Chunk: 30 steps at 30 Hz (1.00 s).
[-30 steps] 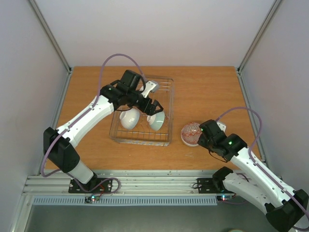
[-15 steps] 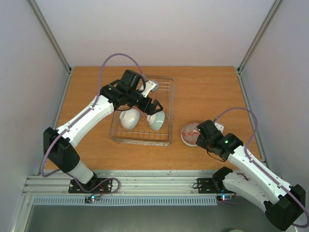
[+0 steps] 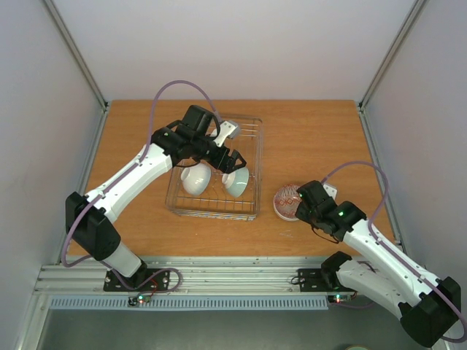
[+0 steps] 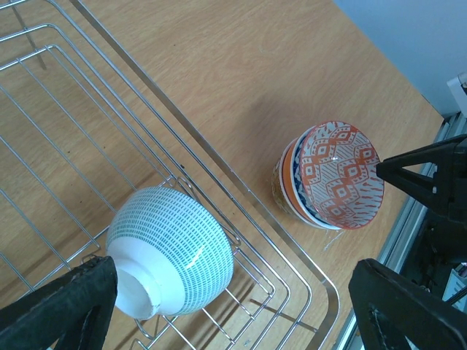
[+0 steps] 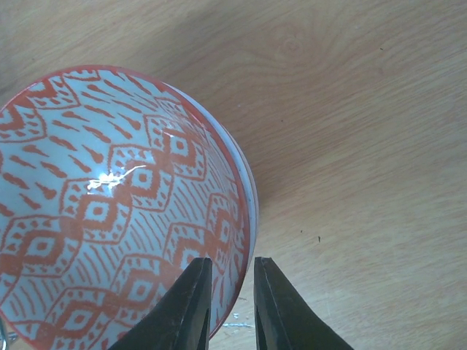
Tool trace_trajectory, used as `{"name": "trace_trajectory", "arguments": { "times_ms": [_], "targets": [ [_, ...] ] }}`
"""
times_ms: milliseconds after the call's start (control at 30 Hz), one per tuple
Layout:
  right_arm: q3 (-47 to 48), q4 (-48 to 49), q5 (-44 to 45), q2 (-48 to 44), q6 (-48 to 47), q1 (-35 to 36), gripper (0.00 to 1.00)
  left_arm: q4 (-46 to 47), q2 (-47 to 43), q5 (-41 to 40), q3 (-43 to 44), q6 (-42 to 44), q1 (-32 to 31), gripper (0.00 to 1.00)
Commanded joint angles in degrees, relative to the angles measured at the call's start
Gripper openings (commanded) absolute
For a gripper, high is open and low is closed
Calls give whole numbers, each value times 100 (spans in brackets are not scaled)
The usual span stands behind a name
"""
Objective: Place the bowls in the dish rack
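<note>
The right jaws stand nearly together, pinching the rim of the orange-patterned bowl (image 5: 109, 204). It tilts atop a small stack of bowls (image 4: 287, 180) on the tabletop (image 3: 314, 138), just right of the dish rack (image 3: 252, 125). The left jaws are spread wide over the rack's right half, holding nothing. Below them a teal-patterned bowl (image 4: 171, 251) lies tipped on its side in the rack, a white bowl (image 3: 195, 179) just left of it.

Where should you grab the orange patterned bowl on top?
Pinch the orange patterned bowl by its thin rim, from the right arm's side, one finger inside, one outside. It sits tilted, mouth up, on a stack, leaving that edge free.
</note>
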Motion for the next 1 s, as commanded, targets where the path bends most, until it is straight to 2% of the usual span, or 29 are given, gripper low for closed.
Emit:
{"name": "trace_trajectory", "arguments": {
  "times_ms": [0,200,433,733,967],
  "targets": [
    [-66,96,70,48,-3,-1,19,171,-151,-14,-24,75,-21,87],
    [-97,155,75,52,-31,-2,18,175,-113,6,-10,76,-22,87],
    [-99,237,66,51,-80,-1,1,172,-119,-18,-10,75,-21,87],
    [411,-182,298,-627,-358,3,1,123,-60,58,49,75,-33,87],
    [1013,-229,520,-995,-848,7,1,-2,196,80,186,75,-461,88]
  ]
}}
